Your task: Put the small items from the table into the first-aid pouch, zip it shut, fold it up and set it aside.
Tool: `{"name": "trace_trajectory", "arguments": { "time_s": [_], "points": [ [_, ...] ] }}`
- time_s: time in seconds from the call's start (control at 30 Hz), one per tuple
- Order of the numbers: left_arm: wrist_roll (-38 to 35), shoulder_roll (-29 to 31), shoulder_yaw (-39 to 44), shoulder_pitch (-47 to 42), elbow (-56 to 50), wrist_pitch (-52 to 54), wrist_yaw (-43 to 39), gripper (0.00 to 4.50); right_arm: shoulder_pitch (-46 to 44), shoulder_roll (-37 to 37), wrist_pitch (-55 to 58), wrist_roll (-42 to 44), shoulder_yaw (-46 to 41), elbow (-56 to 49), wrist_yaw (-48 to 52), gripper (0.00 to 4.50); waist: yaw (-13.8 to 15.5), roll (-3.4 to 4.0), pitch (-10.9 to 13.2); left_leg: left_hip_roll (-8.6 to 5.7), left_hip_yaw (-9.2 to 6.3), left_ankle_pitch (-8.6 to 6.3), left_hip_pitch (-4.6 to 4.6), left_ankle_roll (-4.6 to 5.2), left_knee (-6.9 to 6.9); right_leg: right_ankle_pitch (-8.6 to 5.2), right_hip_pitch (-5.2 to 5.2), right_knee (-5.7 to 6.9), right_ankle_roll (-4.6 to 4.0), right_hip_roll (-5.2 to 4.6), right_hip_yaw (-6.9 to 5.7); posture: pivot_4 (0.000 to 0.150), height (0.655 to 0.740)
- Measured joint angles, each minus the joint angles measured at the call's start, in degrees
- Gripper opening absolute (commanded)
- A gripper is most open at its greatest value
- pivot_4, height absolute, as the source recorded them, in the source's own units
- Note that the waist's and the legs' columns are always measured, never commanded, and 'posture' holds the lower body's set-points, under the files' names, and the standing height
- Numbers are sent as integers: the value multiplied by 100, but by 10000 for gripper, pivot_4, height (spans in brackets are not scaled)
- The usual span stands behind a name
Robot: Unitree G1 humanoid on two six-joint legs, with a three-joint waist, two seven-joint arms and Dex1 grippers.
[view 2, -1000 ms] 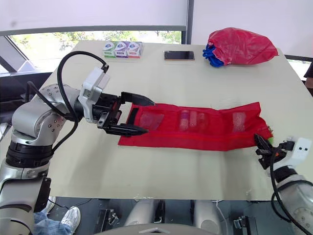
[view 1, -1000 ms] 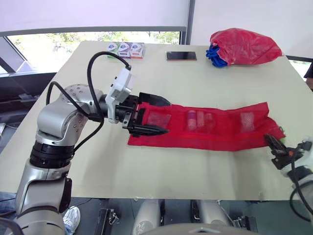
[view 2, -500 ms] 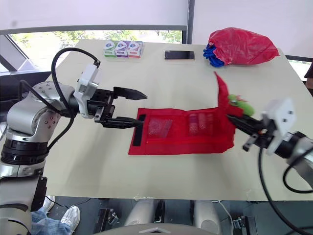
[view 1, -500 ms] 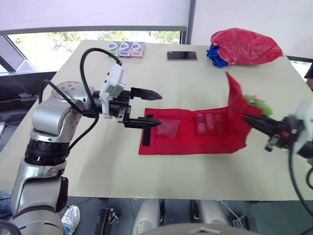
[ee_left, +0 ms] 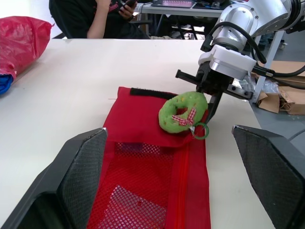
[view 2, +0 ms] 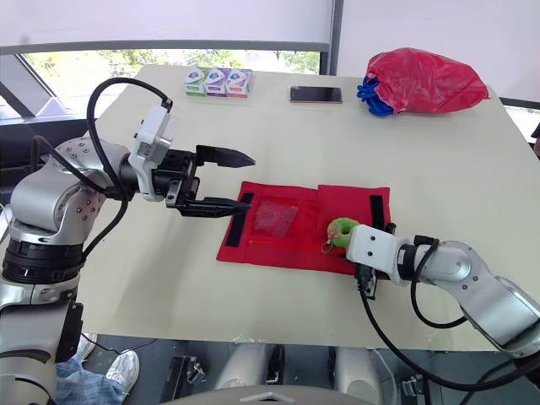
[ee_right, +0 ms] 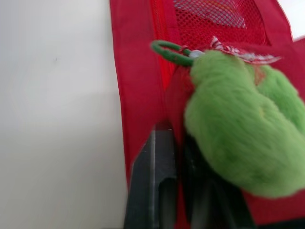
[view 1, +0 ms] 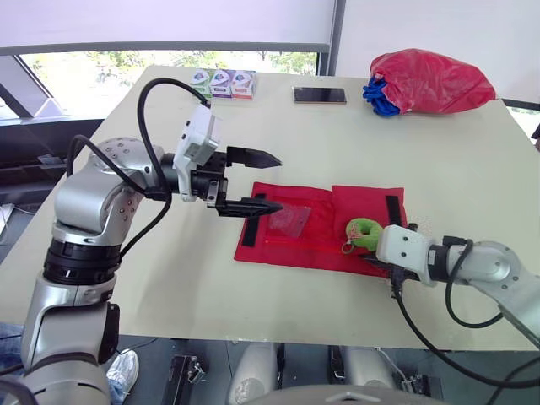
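**Pouch one fold in, an arm at each end**

The left end effector [view 1: 272,181], fingers spread and empty, hovers at the left end of the pouch [view 1: 287,245], likely poised to fold it. The right end effector [ee_right: 177,191] is just starting to open at the folded-over right flap beside the green plush charm [view 1: 364,232]. Bare counter [view 1: 169,287] surrounds the pouch, and the near edge is close.

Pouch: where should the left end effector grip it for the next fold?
The pouch's free left edge at the black strip, approached from the robot's left; that end lies flat, and the right end effector is starting to let go of the folded right flap.
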Motion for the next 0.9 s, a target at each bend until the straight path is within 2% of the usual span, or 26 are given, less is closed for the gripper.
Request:
{"name": "trace_trajectory", "arguments": {
  "time_s": [0.17,0.37,0.63,0.8,0.9],
  "points": [
    [-4,-41,0,-3,-32,86,94,45000,-66,336,250,521,-558,-166,225,44364,5,0,0,1,-1,0,2,0,4,2,2,6,0,1,-1,1500,7400],
    [-6,-126,-2,-4,-46,125,135,45000,-433,812,605,754,-652,-345,65,44364,11,-7,0,1,-4,0,2,-1,4,12,2,7,-17,1,-5,1500,7400],
    [-5,-105,38,70,-102,199,219,45000,-443,1190,714,863,-704,-347,4,44364,5,-7,0,0,-3,1,2,-1,4,14,2,9,-15,1,-4,1500,7400],
    [-6,-31,93,364,-139,324,323,45000,-426,1262,695,979,-1079,-270,19,44364,4,-7,0,1,-2,1,4,-1,4,14,3,10,-15,1,-3,1500,7400],
    [49,28,182,846,-4,352,478,45000,-241,1460,607,1238,-1527,-241,20,44364,5,-6,0,1,-3,1,6,-2,1,21,3,10,-5,1,-3,1500,7400]
  ]
}}
